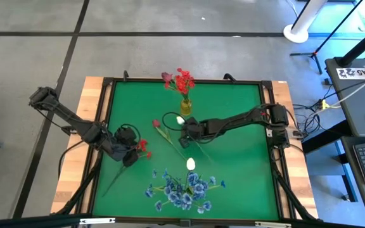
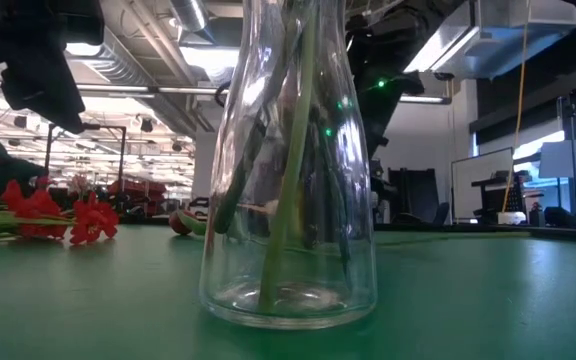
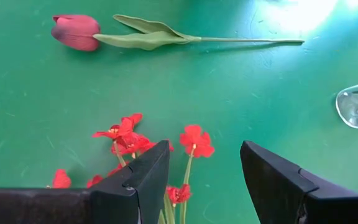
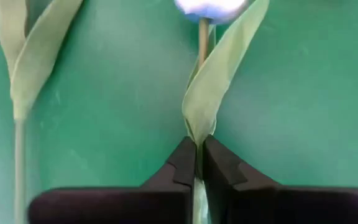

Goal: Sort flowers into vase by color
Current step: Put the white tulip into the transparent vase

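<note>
High view: we recorded a green table (image 1: pixel 233 120) in a wooden frame, on a grey floor crossed by dark lines, with a desk and a keyboard at the picture's right. A glass vase (image 1: pixel 185 105) near the far edge held red flowers (image 1: pixel 182 81). A blue cluster (image 1: pixel 184 190) lay at the near edge, a white bud (image 1: pixel 191 164) just above it, a dark pink-red rosebud (image 1: pixel 156 123) near the centre. The right gripper (image 1: pixel 186 132) sat beside a second white bud (image 1: pixel 180 120); the left gripper (image 1: pixel 130 155) hung over loose red blooms (image 1: pixel 143 146).

Low view: we noted the vase (image 2: pixel 290 170) close to the lens with green stems inside, red blooms (image 2: pixel 63 215) lying on the green surface (image 2: pixel 488 300), and beyond it a workshop with ceiling ducts, strip lights and a seated person at far left.

Left wrist view: we listed the left gripper (image 3: pixel 205 180), fingers spread apart and holding nothing, above red blooms (image 3: pixel 129 140); the rosebud (image 3: pixel 76 31) lay flat farther off, the vase rim (image 3: pixel 356 106) at the edge.

Right wrist view: we logged the right gripper (image 4: pixel 195 163) clenched on the stem of the white bud (image 4: pixel 211 7), at the base of its leaf.
</note>
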